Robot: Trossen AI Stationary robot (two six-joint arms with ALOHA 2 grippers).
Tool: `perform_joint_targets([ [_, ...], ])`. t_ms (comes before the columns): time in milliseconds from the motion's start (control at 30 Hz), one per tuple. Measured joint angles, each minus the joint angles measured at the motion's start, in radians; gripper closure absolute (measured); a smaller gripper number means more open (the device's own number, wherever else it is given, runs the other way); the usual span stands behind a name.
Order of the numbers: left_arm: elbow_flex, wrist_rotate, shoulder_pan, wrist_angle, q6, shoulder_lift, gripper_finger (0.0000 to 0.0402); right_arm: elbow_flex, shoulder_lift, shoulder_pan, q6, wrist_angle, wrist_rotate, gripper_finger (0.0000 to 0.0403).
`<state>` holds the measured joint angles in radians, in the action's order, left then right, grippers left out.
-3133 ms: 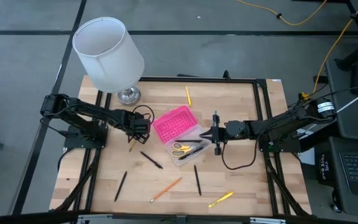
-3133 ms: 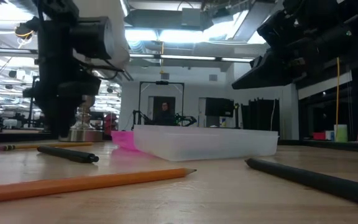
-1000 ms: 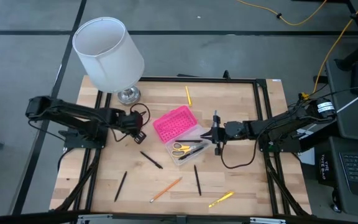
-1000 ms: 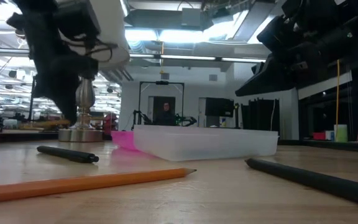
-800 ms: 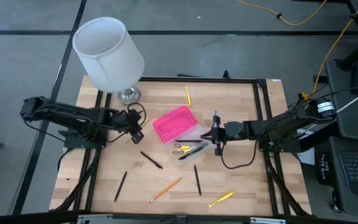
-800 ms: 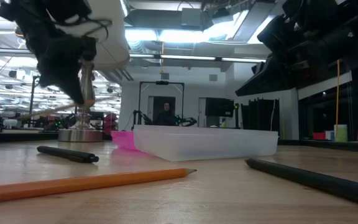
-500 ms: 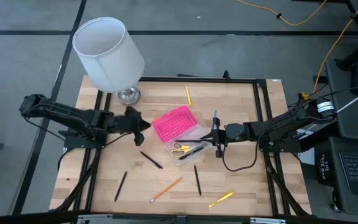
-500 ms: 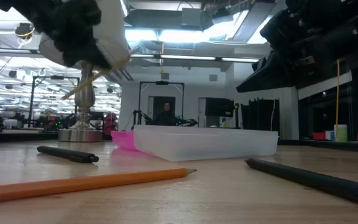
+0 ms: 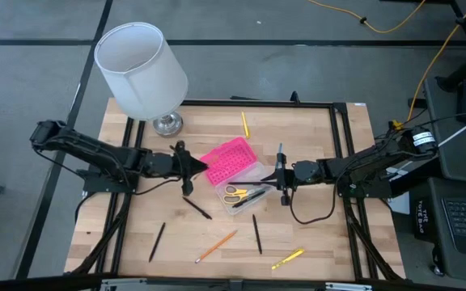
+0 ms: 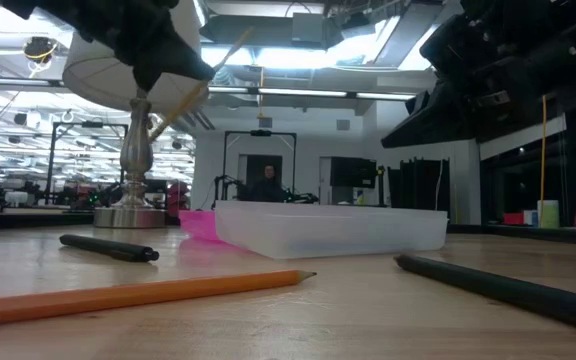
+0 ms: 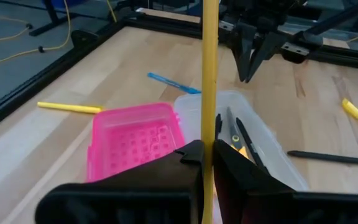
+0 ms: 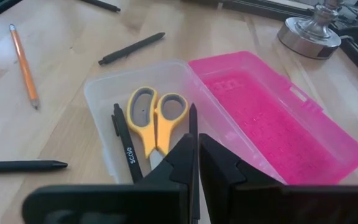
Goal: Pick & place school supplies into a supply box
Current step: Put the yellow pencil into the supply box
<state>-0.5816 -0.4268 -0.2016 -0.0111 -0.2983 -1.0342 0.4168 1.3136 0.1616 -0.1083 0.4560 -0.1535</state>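
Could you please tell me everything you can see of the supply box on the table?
The supply box is a small rectangular case lying open near the table's middle. Its clear plastic base holds yellow-handled scissors and dark pens. The hot-pink lid, patterned with rows of small dimples, lies folded back flat on the wood, joined along one long edge. Neither claw touches it.

The box [image 9: 239,171] lies mid-desk [image 9: 314,242], lid [image 9: 226,159] open on its left; scissors [image 9: 235,193] and pens lie in its base; the left tool [image 9: 186,166] hangs just left of the lid, the right tool [image 9: 281,179] just right of the base; the lamp [image 9: 142,71] stands behind-left of the box; loose pens [image 9: 256,234] lie before it.
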Motion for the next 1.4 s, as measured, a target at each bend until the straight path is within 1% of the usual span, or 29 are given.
perform_joint_targets([
  [167,0.0,0.004,0.0,-0.098,0.004,-0.084,0.0389,0.0,0.0,0.0,-0.005,0.011,0.0,0.0375],
  [333,-0.001,0.064,0.0,-0.242,0.009,-0.148,0.0389,0.0,0.0,0.0,-0.018,0.015,0.0,0.0375],
  [400,-0.002,0.064,0.0,-0.287,0.005,-0.167,0.0389,0.0,0.0,0.0,-0.036,0.019,-0.001,0.0375],
  [500,-0.038,0.063,0.0,-0.29,-0.013,-0.211,0.0389,0.0,0.0,0.0,-0.054,0.026,-0.002,0.0375],
  [667,-0.171,0.092,0.0,-0.222,-0.016,-0.316,0.0389,0.0,-0.003,0.0,-0.05,0.027,-0.005,0.0375],
  [733,-0.24,0.107,0.0,-0.159,-0.013,-0.363,0.0389,0.0,-0.024,0.0,-0.022,0.027,-0.036,0.0375],
  [800,-0.307,0.107,0.0,-0.066,-0.019,-0.404,0.0389,0.0,-0.068,0.0,-0.003,-0.004,-0.055,0.0375],
  [933,-0.429,0.107,0.0,0.089,-0.045,-0.493,0.0389,0.0,-0.176,0.009,0.026,-0.106,-0.055,0.0375],
  [1100,-0.565,0.117,0.006,0.217,0.001,-0.587,0.0389,0.0,-0.284,0.014,0.062,-0.192,-0.083,0.0375],
  [1200,-0.615,0.137,0.013,0.276,0.014,-0.625,0.0389,0.001,-0.327,0.014,0.062,-0.223,-0.136,0.0375],
  [1400,-0.661,0.19,0.049,0.284,0.014,-0.68,0.0389,0.0,-0.375,0.014,0.024,-0.263,-0.142,0.0375],
])
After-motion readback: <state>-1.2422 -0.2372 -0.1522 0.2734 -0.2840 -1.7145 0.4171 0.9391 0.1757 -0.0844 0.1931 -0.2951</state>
